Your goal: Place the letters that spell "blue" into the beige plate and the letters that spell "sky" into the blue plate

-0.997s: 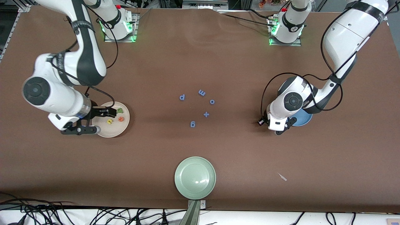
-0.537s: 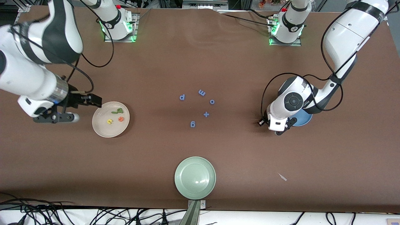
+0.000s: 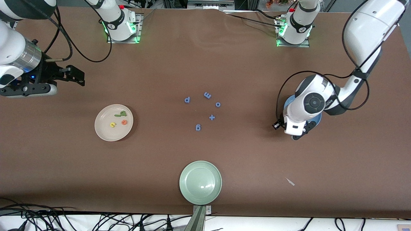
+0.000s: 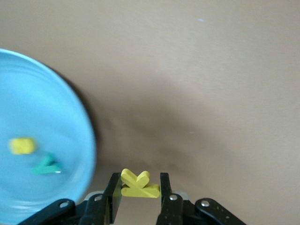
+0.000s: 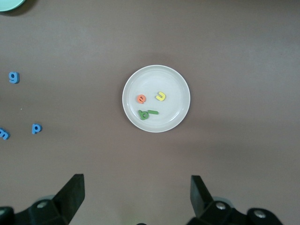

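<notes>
The beige plate (image 3: pixel 107 133) (image 5: pixel 173 84) holds the green "b" (image 3: pixel 122 113) (image 5: pixel 143 114), green "l" (image 3: pixel 117 115) (image 5: pixel 153 112), yellow "u" (image 3: pixel 112 124) (image 5: pixel 161 96) and orange "e" (image 3: pixel 124 122) (image 5: pixel 141 99). My right gripper (image 3: pixel 78 77) (image 5: pixel 137 187) hangs open and empty, high over the table toward the right arm's end. The blue plate (image 3: pixel 316 121) (image 4: pixel 42 93) holds the yellow "s" (image 4: pixel 22 145) and teal "y" (image 4: pixel 46 165). My left gripper (image 3: pixel 301 132) (image 4: pixel 138 180) is shut on the yellow "k" (image 4: pixel 138 183), over bare table just off that plate's rim.
Several all-blue letters lie mid-table: "p" (image 3: pixel 187 99), "m" (image 3: pixel 207 95), "o" (image 3: pixel 218 104), "x" (image 3: pixel 212 117), "g" (image 3: pixel 198 127). A pale green plate (image 3: pixel 200 182) sits near the front edge. A small pale scrap (image 3: pixel 290 182) lies toward the left arm's end.
My right arm has lifted off the beige plate and drawn away toward its own end of the table. My left gripper, still holding the "k", has shifted slightly along the blue plate.
</notes>
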Controlling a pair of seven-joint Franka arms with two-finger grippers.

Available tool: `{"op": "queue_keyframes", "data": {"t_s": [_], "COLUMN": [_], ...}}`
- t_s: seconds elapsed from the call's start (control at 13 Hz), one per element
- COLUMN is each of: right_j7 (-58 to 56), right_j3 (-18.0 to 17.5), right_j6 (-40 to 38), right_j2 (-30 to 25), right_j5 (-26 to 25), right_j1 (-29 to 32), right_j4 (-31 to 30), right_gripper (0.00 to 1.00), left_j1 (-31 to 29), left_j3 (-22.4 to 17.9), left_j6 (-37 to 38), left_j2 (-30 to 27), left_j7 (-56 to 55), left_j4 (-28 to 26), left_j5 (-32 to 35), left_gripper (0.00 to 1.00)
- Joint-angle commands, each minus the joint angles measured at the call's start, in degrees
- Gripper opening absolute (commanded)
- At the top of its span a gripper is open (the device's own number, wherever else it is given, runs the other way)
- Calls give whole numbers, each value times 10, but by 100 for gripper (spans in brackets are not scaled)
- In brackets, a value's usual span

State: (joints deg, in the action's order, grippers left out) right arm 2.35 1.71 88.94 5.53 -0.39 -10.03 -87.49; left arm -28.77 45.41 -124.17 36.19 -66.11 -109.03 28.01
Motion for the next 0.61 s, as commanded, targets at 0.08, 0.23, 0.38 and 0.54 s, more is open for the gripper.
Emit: {"op": "queue_keyframes", "data": {"t_s": [0.08,0.23,0.38,0.54], "right_j7": [-7,-6,-3,-6], "right_j3": [-46,-43,-44,-43], "right_j6": [-3,-16,-34,-37], "right_j2": [-19,-16,-16,-16], "right_j5": [-7,-7,-9,-8], "right_j1": [62,62,60,60], "right_j4": [-14,-5,7,14], "right_gripper": [100,100,100,100], "left_j1": [-107,-161,-185,-228], "left_j3": [47,61,66,66], "left_j6": [68,68,28,-81], "left_j2": [-40,-60,-60,-76], "left_j7": [129,189,199,180], "left_j4": [-34,-61,-105,-184], "left_j5": [-14,-13,17,67], "left_gripper": [26,26,27,29]}}
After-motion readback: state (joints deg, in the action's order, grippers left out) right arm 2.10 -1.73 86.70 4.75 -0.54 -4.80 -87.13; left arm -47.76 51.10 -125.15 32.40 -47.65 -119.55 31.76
